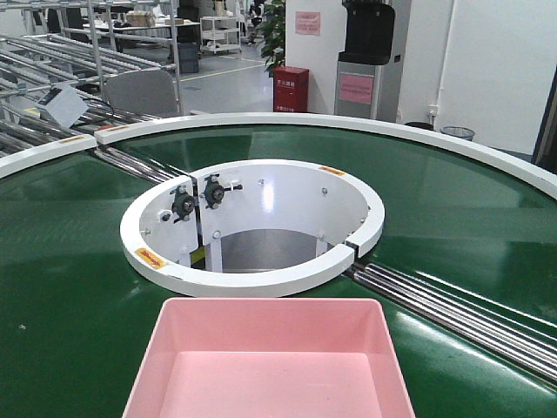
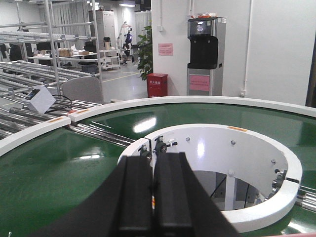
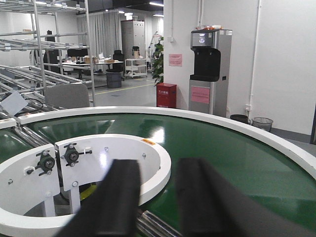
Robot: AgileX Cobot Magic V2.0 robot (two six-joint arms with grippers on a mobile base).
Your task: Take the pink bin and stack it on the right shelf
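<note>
The pink bin (image 1: 270, 361) rests empty on the green conveyor belt (image 1: 70, 287) at the bottom centre of the front view, its near end cut off by the frame. Neither gripper shows in that view. In the left wrist view my left gripper (image 2: 152, 160) has its two black fingers pressed together with nothing between them, held above the belt near the white ring (image 2: 256, 212). In the right wrist view my right gripper (image 3: 157, 165) stands open, a wide gap between its fingers, nothing in it. The right shelf is out of view.
A white ring housing (image 1: 252, 270) with black bearings surrounds a round opening in the middle of the belt, just beyond the bin. Steel rollers (image 1: 461, 318) run at the right. A white rim (image 1: 487, 157) edges the belt. Roller racks (image 1: 35, 70) stand far left.
</note>
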